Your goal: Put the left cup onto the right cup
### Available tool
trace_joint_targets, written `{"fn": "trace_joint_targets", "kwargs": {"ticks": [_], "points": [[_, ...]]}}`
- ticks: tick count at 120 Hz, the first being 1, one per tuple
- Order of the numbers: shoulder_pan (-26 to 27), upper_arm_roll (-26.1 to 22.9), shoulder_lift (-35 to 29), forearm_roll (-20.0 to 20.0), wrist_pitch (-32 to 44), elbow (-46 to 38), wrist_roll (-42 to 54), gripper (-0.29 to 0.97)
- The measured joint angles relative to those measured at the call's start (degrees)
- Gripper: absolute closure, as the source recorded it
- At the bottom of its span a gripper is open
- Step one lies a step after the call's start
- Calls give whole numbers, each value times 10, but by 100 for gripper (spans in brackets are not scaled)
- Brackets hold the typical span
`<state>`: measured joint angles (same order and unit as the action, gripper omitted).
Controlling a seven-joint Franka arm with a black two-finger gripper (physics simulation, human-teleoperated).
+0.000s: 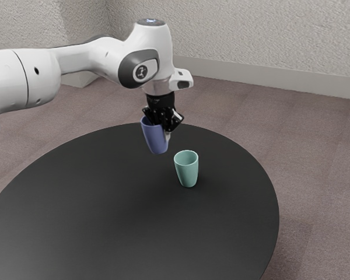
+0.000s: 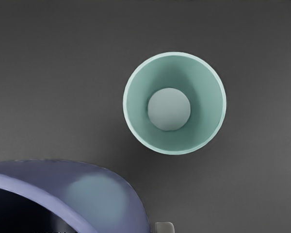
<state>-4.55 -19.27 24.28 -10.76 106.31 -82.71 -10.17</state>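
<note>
A blue-violet cup point(image 1: 154, 138) hangs tilted above the black round table point(image 1: 105, 221), its rim gripped by my gripper point(image 1: 163, 123), which is shut on it. A teal cup point(image 1: 186, 168) stands upright on the table, just to the exterior view's right of the held cup and lower. In the wrist view the teal cup point(image 2: 174, 103) is seen straight down its open mouth, with the blue-violet cup point(image 2: 87, 194) large and close under my hand beside it. The two cups are apart.
The table's edge point(image 1: 268, 198) curves round on the exterior view's right, with brownish carpet point(image 1: 315, 151) beyond. A pale wall with a baseboard point(image 1: 268, 73) runs along the back.
</note>
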Motion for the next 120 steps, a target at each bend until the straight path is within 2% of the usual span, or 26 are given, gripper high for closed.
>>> {"fn": "trace_joint_targets", "kwargs": {"ticks": [85,120], "points": [[48,-3,133,-40,-51,178,-11,78],[57,-4,160,-51,-63,211,-11,78]]}}
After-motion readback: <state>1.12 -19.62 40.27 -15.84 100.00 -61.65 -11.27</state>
